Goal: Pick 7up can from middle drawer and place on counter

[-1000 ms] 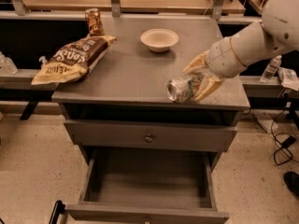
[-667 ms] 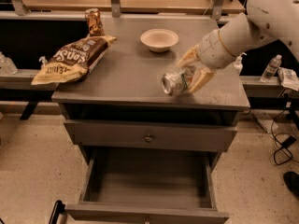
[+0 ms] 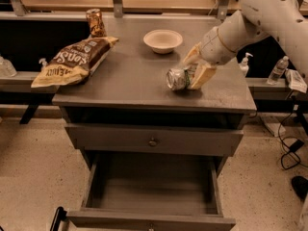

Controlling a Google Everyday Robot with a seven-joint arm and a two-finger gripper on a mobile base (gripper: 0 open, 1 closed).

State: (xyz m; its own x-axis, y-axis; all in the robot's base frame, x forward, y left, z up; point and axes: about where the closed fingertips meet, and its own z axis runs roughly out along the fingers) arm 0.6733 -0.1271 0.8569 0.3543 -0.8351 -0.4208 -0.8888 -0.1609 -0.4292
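The 7up can (image 3: 176, 78), silver-white with green print, lies on its side between my fingers, its end facing left. My gripper (image 3: 190, 74) is shut on it at the right front part of the grey counter (image 3: 130, 76). The can is at or just above the counter surface; I cannot tell whether it touches. My white arm reaches in from the upper right. The middle drawer (image 3: 151, 189) stands pulled out below, its floor bare.
A brown chip bag (image 3: 72, 60) lies at the counter's left edge, with a brown-copper can (image 3: 96, 22) behind it. A white bowl (image 3: 162, 40) sits at the back middle. A closed drawer with a knob (image 3: 153, 142) is above the open one. Bottles and cables are at the right.
My gripper has carried the can a little left and further back over the counter, away from the front right edge. The drawer and the other objects have not moved.
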